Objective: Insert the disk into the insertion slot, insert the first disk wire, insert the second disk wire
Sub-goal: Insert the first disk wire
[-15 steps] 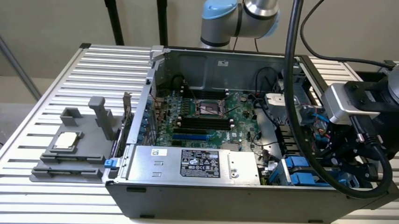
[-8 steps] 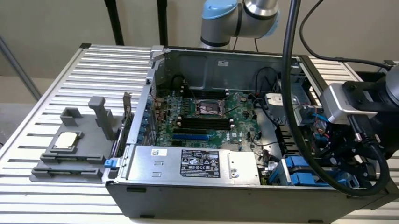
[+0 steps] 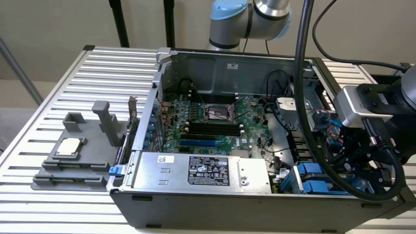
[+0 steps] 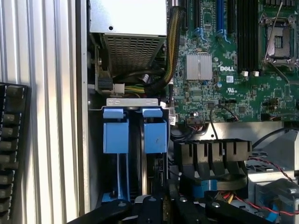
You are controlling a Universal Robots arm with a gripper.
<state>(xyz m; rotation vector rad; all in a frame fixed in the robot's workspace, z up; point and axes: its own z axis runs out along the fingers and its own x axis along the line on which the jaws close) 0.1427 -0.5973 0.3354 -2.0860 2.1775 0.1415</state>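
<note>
**Claw [image 4: 164,193] shut beside the insertion slot [image 4: 122,177], disk [image 4: 154,135] down in it**

We see the claw closed, jaws together, and we cannot tell whether anything thin is pinched between them. It hangs low inside the computer case [image 3: 260,209], at the near corner on the exterior view's right, just beside the insertion slot. The disk looks seated there (we go by its blue carrier tabs, since its label is hidden), so we judge the first step done and a wire step in hand. Dark cables [image 4: 219,182] lie just beside the claw, between the slot and the motherboard [image 4: 219,70]. In our view any move here calls for a short, straight approach to the disk's connector edge, which we cannot see. It also means keeping clear of the loose red wires [image 4: 261,163].
</note>
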